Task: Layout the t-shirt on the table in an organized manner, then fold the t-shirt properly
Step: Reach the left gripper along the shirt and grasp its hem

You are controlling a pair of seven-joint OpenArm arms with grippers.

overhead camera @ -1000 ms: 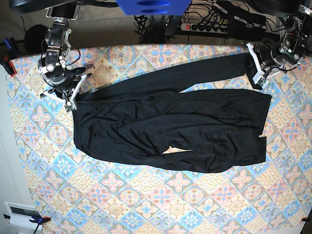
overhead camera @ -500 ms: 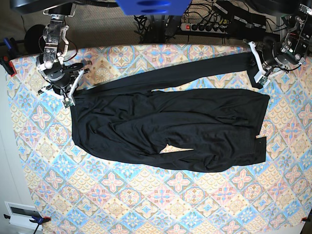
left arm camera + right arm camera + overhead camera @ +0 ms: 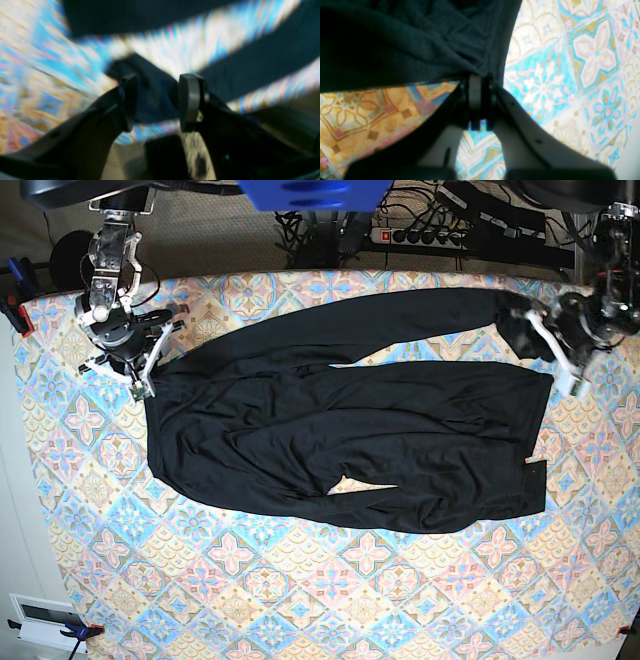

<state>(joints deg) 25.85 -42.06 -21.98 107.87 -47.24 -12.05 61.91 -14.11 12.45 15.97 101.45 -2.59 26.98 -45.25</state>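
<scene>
The t-shirt (image 3: 350,435) lies spread on the bench (image 3: 300,590), in the upper half of the patterned surface as the base view shows it. Its long axis runs across the bench from one arm to the other. A narrower band of black fabric extends along the far edge and rises slightly toward the left arm's side. A small patch of the bench covering shows through a gap near the garment's near edge.

Right claw (image 3: 480,87): jaws pressed together on a pinch of the t-shirt (image 3: 415,37) at its corner; the fabric bunches into creases right at the fingertips. In the base view this claw (image 3: 143,387) sits at the garment's corner on the right arm's side.

Left claw (image 3: 156,100): jaws stand apart with a clear gap. Black fabric (image 3: 155,100) lies between the pads (image 3: 187,100), but the view is motion-blurred, and contact with either pad cannot be determined. In the base view this claw (image 3: 560,355) is at the end of the far band.
</scene>
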